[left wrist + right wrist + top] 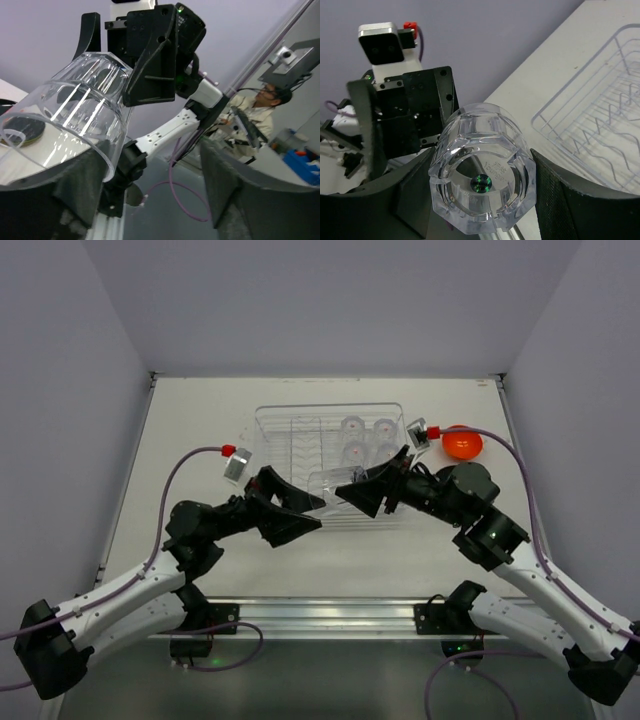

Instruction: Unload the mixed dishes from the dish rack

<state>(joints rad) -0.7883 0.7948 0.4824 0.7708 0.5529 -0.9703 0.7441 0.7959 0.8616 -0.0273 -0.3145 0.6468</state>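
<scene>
The clear cup [482,185] looks like thin hard plastic: light, stiff, glossy, and likely to slip or squirt out if squeezed at an angle. I'd say the safest hold is across its straight side wall near the thick faceted base, not on the flared open rim. It hangs in the air between the two arms, above the near edge of the dish rack [330,406] and lying on its side. Its base faces the right wrist camera and its open mouth faces the left one. The right gripper [484,160] appears to pinch it, with a dark finger pressed against each side of the base end. The left gripper [150,147] is spread wide and grips nothing. The cup's rim sits beside one of its fingers, well off centre, and I can't tell whether they touch. An orange bowl [462,443] sits on the table to the right of the rack.
</scene>
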